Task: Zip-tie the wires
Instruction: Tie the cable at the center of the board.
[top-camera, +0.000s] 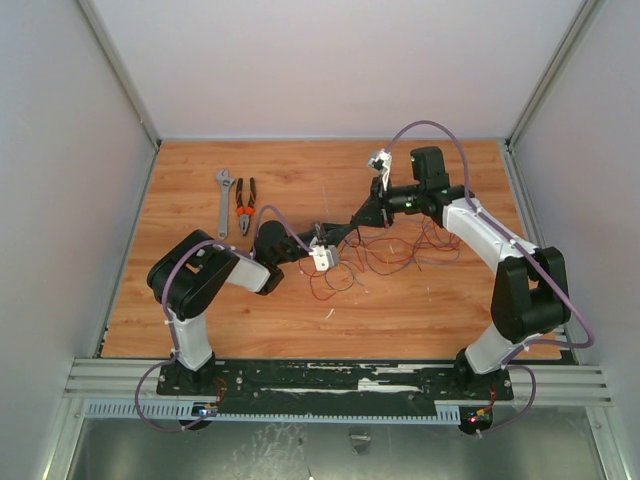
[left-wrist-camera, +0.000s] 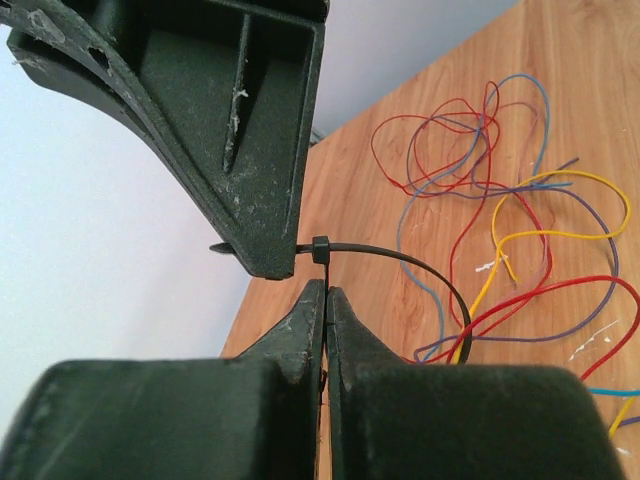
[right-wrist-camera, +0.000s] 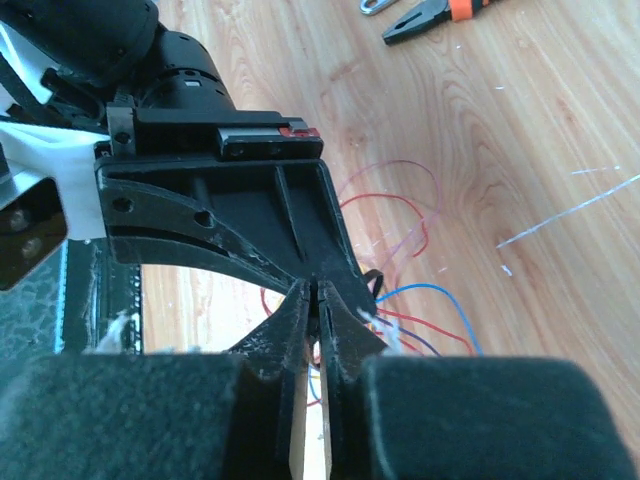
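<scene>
The wires (left-wrist-camera: 500, 200) are a loose tangle of thin red, purple, blue and yellow strands on the wooden table, right of centre in the top view (top-camera: 400, 250). The zip tie (left-wrist-camera: 400, 260) is a thin black strip that curves round some strands, with its head (left-wrist-camera: 320, 250) just above my left fingertips. My left gripper (left-wrist-camera: 325, 288) is shut on the strip below the head. My right gripper (right-wrist-camera: 318, 285) is shut on the tie's tail; its finger (left-wrist-camera: 250, 130) sits left of the head. Both grippers meet at table centre, left (top-camera: 330, 238) and right (top-camera: 352, 226).
Orange-handled pliers (top-camera: 244, 206) and a grey wrench (top-camera: 226, 195) lie at the back left of the table; the pliers also show in the right wrist view (right-wrist-camera: 430, 15). Grey walls enclose the table on three sides.
</scene>
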